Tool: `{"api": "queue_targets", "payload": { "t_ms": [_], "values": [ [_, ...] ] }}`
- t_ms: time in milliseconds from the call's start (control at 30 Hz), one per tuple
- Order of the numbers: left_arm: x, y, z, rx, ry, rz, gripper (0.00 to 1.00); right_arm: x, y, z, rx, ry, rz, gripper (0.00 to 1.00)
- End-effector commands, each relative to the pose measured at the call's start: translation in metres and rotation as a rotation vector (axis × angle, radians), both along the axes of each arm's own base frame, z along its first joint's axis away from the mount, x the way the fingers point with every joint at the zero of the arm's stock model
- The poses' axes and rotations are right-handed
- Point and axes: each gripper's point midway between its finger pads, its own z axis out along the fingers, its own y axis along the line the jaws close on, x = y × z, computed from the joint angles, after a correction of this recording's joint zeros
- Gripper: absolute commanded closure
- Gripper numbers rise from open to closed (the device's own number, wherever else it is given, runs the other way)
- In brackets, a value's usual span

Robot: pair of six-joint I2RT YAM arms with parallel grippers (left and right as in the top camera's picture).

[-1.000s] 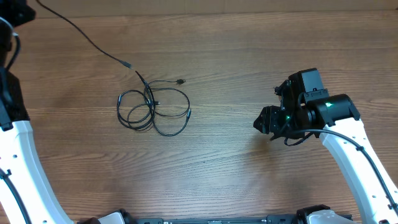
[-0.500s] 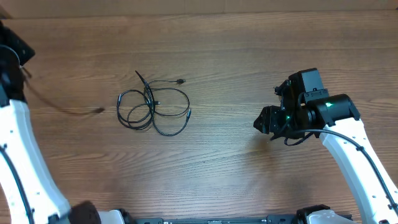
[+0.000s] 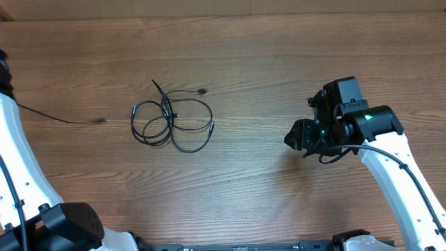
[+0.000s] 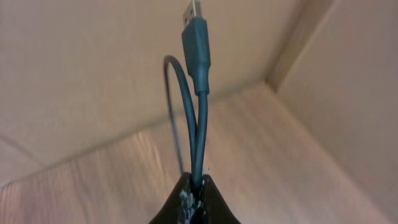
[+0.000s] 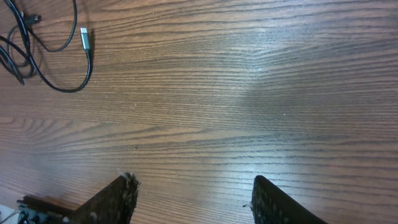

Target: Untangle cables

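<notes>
A loose tangle of thin black cables point(image 3: 171, 123) lies on the wooden table, left of centre; the right wrist view catches its edge point(image 5: 37, 46) and a silver plug point(image 5: 84, 37) at top left. One separate cable point(image 3: 102, 120) trails from the left edge across the table, apart from the tangle. In the left wrist view my left gripper point(image 4: 198, 184) is shut on this cable, which folds upward to a USB plug point(image 4: 195, 18). My right gripper point(image 3: 295, 136) hovers far to the right of the tangle, its jaws point(image 5: 193, 190) open and empty.
The left arm's white link point(image 3: 21, 174) runs down the left edge. The right arm point(image 3: 390, 160) fills the lower right. Bare wooden table point(image 3: 244, 63) lies between the tangle and the right gripper. Beige walls meet in a corner point(image 4: 292, 56) behind the held cable.
The separate cable has been drawn leftward, away from the tangle, its free end sliding from above the tangle to the left. The left arm swung left. The right arm stayed still.
</notes>
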Motion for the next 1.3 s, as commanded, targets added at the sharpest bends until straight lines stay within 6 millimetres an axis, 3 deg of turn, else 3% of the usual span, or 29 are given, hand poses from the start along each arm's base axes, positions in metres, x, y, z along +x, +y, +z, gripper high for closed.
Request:
{"api": "queue_targets", "payload": {
  "t_ms": [0, 200, 300, 467, 500, 567, 767, 867, 1033, 1267],
  "values": [
    [0.003, 0.009, 0.026, 0.073, -0.07, 0.007, 0.96, 0.003, -0.002, 0.003, -0.008, -0.014, -0.005, 0.43],
    [0.024, 0.007, 0.053, 0.169, -0.121, -0.106, 0.96, 0.003, -0.002, 0.003, -0.008, -0.013, -0.005, 0.43],
    [0.029, 0.002, 0.051, 0.153, -0.121, -0.143, 0.96, 0.003, -0.002, 0.003, -0.007, -0.014, -0.006, 0.43],
    [0.036, -0.028, -0.006, -0.045, 0.007, -0.298, 0.96, 0.003, -0.002, 0.003, -0.007, -0.014, -0.006, 0.43],
    [0.035, -0.04, -0.034, -0.137, 0.074, -0.342, 0.96, 0.003, -0.002, 0.003, -0.007, -0.013, -0.006, 0.43],
    [0.031, -0.051, -0.065, -0.237, 0.154, -0.373, 0.96, 0.003, -0.002, 0.003, -0.007, -0.012, -0.006, 0.43],
    [0.013, -0.066, -0.148, -0.46, 0.389, -0.365, 0.96, 0.003, -0.002, 0.003, -0.007, -0.012, -0.006, 0.43],
    [0.009, -0.068, -0.177, -0.523, 0.466, -0.355, 0.96, 0.003, -0.002, 0.003, -0.007, -0.012, -0.006, 0.43],
    [0.007, -0.068, -0.21, -0.582, 0.539, -0.343, 0.96, 0.002, -0.002, 0.002, -0.008, -0.008, -0.006, 0.43],
    [-0.007, -0.042, -0.209, -0.477, 0.619, -0.233, 0.96, 0.002, -0.002, 0.002, -0.008, -0.008, -0.006, 0.44]
  ]
}}
